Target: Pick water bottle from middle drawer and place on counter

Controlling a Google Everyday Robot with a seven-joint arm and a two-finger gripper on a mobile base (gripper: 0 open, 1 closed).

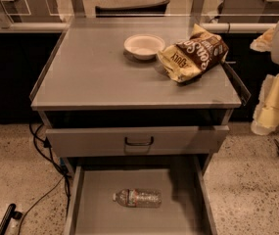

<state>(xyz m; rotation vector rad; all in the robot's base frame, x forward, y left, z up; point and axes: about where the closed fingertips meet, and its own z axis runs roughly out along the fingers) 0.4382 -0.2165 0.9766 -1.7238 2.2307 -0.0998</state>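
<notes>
The water bottle (137, 198) lies on its side on the floor of the open middle drawer (100, 214), with its white cap pointing left. The counter (90, 72) is the grey top of the cabinet above it. My arm comes in at the right edge of the view. Its gripper (270, 106), pale yellow and white, hangs beside the cabinet's right side above counter height. It is well away from the bottle and holds nothing that I can see.
A white bowl (144, 46) and a brown and yellow snack bag (192, 54) sit on the back right of the counter. The upper drawer front (139, 141), with a dark handle, stands slightly out above the open drawer. Black cables (43, 148) trail on the floor at the left.
</notes>
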